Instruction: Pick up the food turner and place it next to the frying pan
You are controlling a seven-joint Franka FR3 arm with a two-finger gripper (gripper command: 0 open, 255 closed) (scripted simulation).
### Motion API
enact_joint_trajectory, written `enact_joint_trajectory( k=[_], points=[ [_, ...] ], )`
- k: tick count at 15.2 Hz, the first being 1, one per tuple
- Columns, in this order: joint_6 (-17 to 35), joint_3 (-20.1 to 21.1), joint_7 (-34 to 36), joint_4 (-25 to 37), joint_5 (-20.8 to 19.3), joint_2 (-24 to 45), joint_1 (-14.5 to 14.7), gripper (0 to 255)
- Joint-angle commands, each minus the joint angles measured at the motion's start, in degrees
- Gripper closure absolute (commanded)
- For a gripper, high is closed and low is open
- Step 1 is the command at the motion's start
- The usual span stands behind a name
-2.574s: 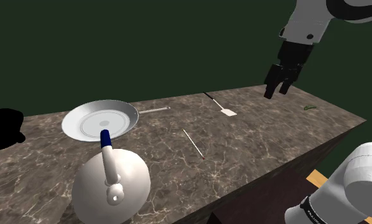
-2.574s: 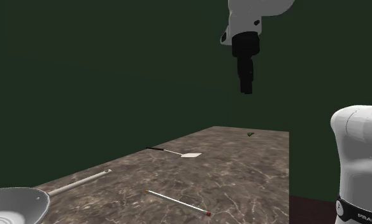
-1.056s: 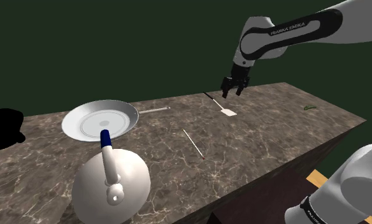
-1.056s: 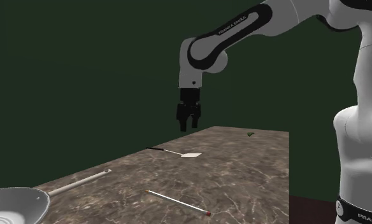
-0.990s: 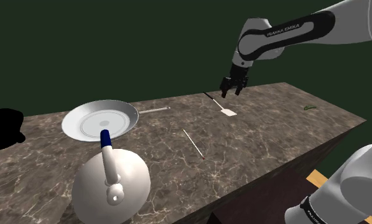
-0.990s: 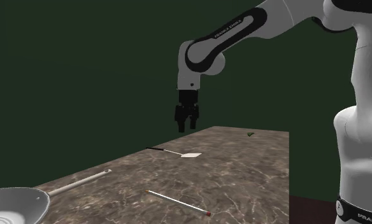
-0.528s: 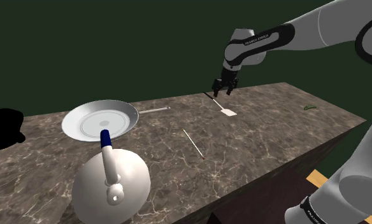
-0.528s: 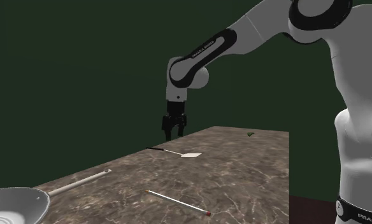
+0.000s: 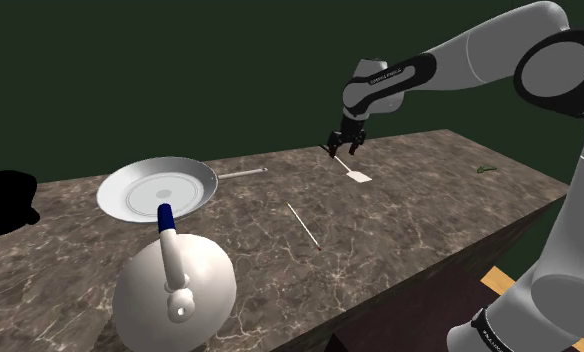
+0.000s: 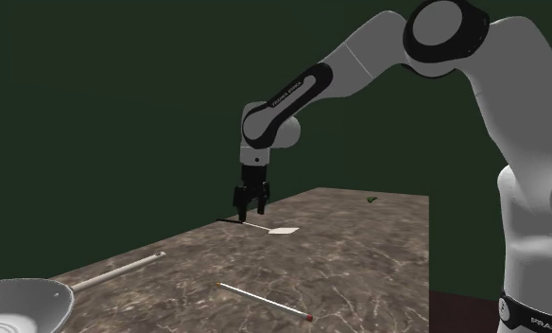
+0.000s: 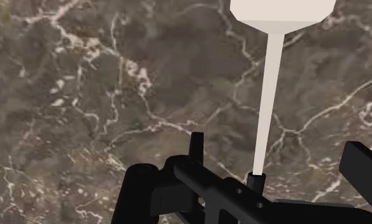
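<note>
The food turner lies flat near the counter's far edge, with a white blade (image 9: pixel 359 176) and a thin black handle (image 10: pixel 229 220). My gripper (image 9: pixel 342 149) hangs open just over that handle, fingers pointing down and apart, clasping nothing. In the wrist view the pale shaft (image 11: pixel 267 95) runs from the blade (image 11: pixel 281 9) down to the black handle (image 11: pixel 210 188), between my two fingertips (image 11: pixel 195 143). The frying pan (image 9: pixel 157 190), white and shallow with a slim handle (image 9: pixel 242 174), sits further along the shoulder view's left.
A round white kettle (image 9: pixel 175 285) with a blue-tipped handle stands near the counter's front. A thin stick (image 9: pixel 305 225) lies mid-counter on the dark marble (image 9: pixel 410 220). A small green object (image 9: pixel 487 168) rests near the right end. A dark green wall stands behind.
The arm has swung down and toward the shoulder view's left, bringing the gripper from high above the counter to just over the turner's handle. Its fingers stayed apart.
</note>
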Motion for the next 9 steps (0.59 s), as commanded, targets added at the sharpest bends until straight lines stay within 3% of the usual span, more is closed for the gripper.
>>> enact_joint_trajectory(
  k=[1,9],
  points=[
    [1.4,0.1,-0.1,-0.7,0.1,0.7,0.0,0],
    [1.8,0.1,-0.1,-0.8,0.2,1.0,-0.1,0]
  ],
)
